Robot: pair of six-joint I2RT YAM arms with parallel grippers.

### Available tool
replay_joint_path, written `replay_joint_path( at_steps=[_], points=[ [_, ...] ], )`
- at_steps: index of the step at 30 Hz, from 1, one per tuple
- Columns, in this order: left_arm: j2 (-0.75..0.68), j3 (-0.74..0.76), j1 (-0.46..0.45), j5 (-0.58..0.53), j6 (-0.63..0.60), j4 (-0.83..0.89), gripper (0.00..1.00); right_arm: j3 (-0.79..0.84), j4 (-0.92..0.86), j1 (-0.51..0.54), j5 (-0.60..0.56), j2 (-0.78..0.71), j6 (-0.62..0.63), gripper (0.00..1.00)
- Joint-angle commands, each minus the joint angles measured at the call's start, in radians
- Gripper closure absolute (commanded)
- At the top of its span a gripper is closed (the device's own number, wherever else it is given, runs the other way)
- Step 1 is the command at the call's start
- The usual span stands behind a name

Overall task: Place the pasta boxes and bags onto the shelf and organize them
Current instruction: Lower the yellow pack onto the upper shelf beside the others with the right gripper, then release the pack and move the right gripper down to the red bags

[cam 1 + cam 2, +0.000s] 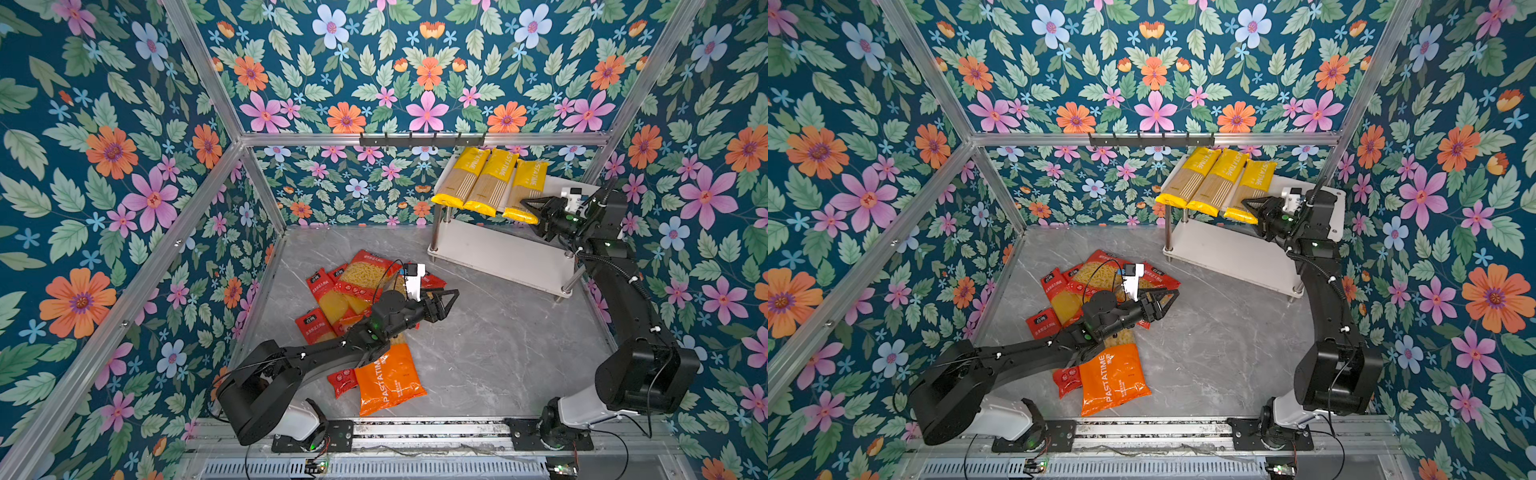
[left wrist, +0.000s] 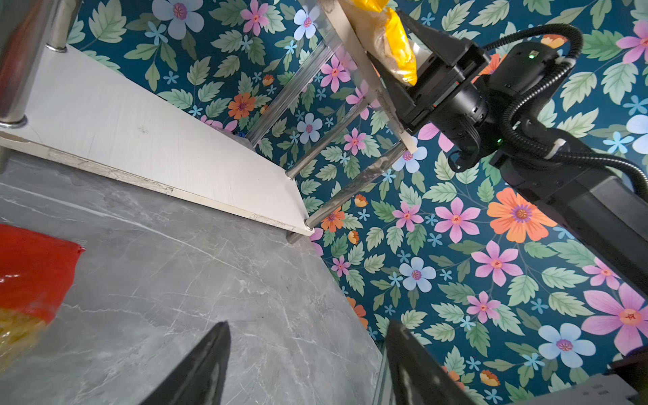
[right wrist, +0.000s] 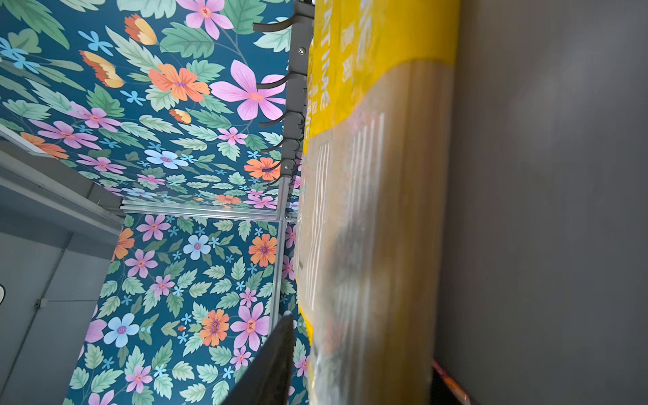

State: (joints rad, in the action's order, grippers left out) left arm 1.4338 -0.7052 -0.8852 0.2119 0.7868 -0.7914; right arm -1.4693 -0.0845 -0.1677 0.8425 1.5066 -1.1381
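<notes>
We see the shelf (image 1: 498, 255) standing at the far right corner of the tabletop (image 1: 498, 340). The third yellow spaghetti pack (image 1: 525, 187) lies on its upper board (image 1: 557, 185), just beside the two other yellow packs (image 1: 478, 178). All three run front to back and start from the board's left end. We judge this keeps like with like and leaves the right end bare for more long packs. Their near ends overhang the front edge, probably because the packs are longer than the board is deep.

The right gripper (image 1: 531, 212) sits at the overhanging end of the third pack, with one finger on each side of it. The jaws are opening. We take holding it by the free end as the reason the fingers clear the board.

The left gripper (image 1: 449, 303) hovers above the tabletop with its jaws spread and nothing between them. It is at the right side of the heap, where the red packs (image 1: 332, 299) and the orange macaroni pack (image 1: 388, 380) lie overlapping near the left edge. We read this as waiting clear of the shelf, ready for the next pick. The lower board carries nothing.
</notes>
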Motion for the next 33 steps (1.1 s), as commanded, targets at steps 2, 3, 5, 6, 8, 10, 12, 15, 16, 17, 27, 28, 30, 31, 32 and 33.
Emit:
replay_joint_path(
  at_steps=[2,3,5,6,8,10,12,15,16,17,27,28,30,31,32,33],
  points=[
    [0.001,-0.005,0.000,0.011,-0.006,-0.032,0.27,0.013,-0.053,-0.006,0.009,-0.019,0.034,0.54],
    [0.001,-0.003,0.000,0.010,-0.006,-0.032,0.27,0.007,-0.065,-0.007,0.009,-0.017,0.043,0.54],
    [-0.001,-0.002,0.000,0.011,-0.004,-0.032,0.28,0.011,-0.082,-0.009,0.005,-0.018,0.056,0.57],
    [-0.002,-0.001,0.000,0.011,-0.003,-0.034,0.28,0.017,-0.085,-0.009,0.000,-0.022,0.062,0.60],
    [-0.007,0.004,-0.001,0.006,-0.004,-0.035,0.28,0.024,-0.086,-0.009,-0.009,-0.029,0.075,0.71],
    [-0.006,0.006,-0.001,0.006,-0.004,-0.035,0.28,0.019,-0.083,-0.003,-0.001,-0.025,0.084,0.78],
    [-0.002,0.005,-0.004,0.007,-0.002,-0.037,0.28,0.004,-0.080,0.009,0.011,-0.013,0.084,0.81],
    [0.000,0.000,-0.005,0.011,-0.002,-0.037,0.28,-0.023,-0.085,0.035,0.014,0.007,0.085,0.83],
    [-0.001,0.000,-0.004,0.011,-0.004,-0.037,0.28,-0.029,-0.089,0.041,0.010,0.012,0.085,0.83],
    [-0.002,0.000,-0.006,0.007,-0.002,-0.036,0.28,-0.033,-0.088,0.046,0.008,0.018,0.084,0.83],
    [-0.023,0.008,-0.008,-0.003,-0.008,-0.021,0.28,-0.019,-0.078,0.048,0.007,0.019,0.075,0.62],
    [-0.023,0.007,-0.008,-0.003,-0.010,-0.019,0.28,-0.016,-0.076,0.048,0.012,0.015,0.075,0.58],
    [-0.022,0.003,-0.008,-0.001,-0.011,-0.013,0.28,-0.003,-0.066,0.045,0.020,0.001,0.072,0.49],
    [-0.022,0.001,-0.008,0.000,-0.013,-0.013,0.28,0.007,-0.062,0.041,0.020,-0.009,0.071,0.46],
    [-0.025,0.002,-0.008,0.000,-0.018,-0.010,0.28,0.017,-0.062,0.036,0.020,-0.022,0.069,0.43],
    [-0.030,0.001,-0.008,-0.004,-0.023,-0.001,0.28,0.029,-0.064,0.032,0.017,-0.034,0.068,0.40]
  ],
)
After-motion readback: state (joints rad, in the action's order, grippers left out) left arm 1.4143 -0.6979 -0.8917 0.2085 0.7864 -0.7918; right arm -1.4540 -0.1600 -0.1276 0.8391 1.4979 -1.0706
